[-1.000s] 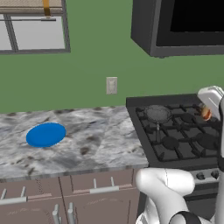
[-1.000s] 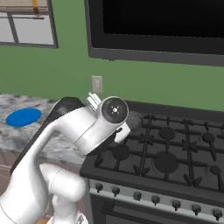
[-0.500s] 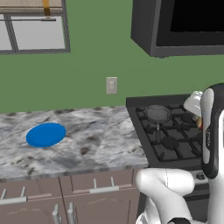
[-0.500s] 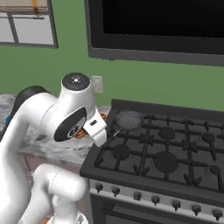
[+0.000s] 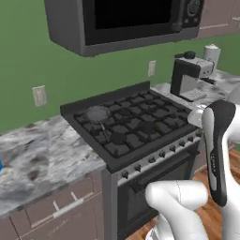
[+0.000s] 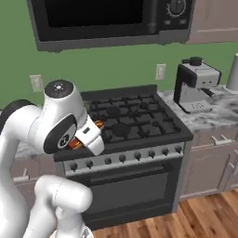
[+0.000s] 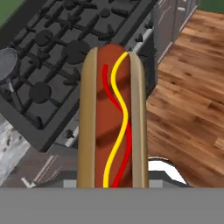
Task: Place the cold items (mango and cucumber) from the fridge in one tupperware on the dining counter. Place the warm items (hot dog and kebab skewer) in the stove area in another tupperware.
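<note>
The hot dog, a reddish sausage in a tan bun with red and yellow stripes, runs up the middle of the hand view, and my gripper is shut on it. From the right base camera, my gripper hangs over the front left corner of the black stove, with orange ends of the hot dog poking out on either side of the hand. Below the hot dog lie the stove grates and the knob row. The stove also sits mid-frame for the left base camera.
A small grey pan rests on the rear left burner. A coffee machine stands on the marbled worktop right of the stove, and a microwave hangs above. Wooden floor lies in front of the oven.
Both base views have shifted right, so the camera moved: the blue plate has almost left the picture and the stove is now central. The arm has swung round with the hot dog still held.
</note>
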Motion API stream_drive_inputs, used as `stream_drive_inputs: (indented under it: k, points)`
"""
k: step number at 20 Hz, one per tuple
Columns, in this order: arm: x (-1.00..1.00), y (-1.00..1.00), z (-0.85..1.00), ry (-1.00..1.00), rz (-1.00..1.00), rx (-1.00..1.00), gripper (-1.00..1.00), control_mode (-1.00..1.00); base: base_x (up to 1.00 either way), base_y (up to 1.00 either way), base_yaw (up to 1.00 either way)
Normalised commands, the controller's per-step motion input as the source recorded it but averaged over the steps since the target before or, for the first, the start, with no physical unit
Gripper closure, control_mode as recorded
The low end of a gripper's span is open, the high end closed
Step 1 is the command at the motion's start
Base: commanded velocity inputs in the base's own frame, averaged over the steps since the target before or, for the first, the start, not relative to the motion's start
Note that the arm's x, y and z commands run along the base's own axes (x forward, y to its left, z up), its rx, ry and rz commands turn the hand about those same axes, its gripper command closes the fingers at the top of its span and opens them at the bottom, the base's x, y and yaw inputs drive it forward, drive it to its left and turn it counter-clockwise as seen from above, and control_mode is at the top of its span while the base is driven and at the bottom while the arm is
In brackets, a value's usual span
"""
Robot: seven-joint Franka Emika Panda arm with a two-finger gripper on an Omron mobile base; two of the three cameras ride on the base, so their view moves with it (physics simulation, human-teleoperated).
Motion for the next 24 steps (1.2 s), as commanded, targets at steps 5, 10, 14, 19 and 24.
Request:
stream_drive_inputs:
  k: [5, 10, 14, 19, 24]
  points:
    - [0.00, 0.00, 0.00, 0.00, 0.00, 0.00, 1.00, 1.00, -0.48, 0.03, -1.00]
    - [0.00, 0.00, 0.00, 0.00, 0.00, 0.00, 1.00, 1.00, 0.11, -0.04, -1.00]
    - [0.00, 0.00, 0.00, 0.00, 0.00, 0.00, 1.00, 1.00, 0.54, -0.15, -1.00]
    - [0.00, 0.00, 0.00, 0.00, 0.00, 0.00, 1.00, 1.00, 0.72, -0.06, -1.00]
    - [0.00, 0.00, 0.00, 0.00, 0.00, 0.00, 1.00, 1.00, 0.99, 0.31, -0.95]
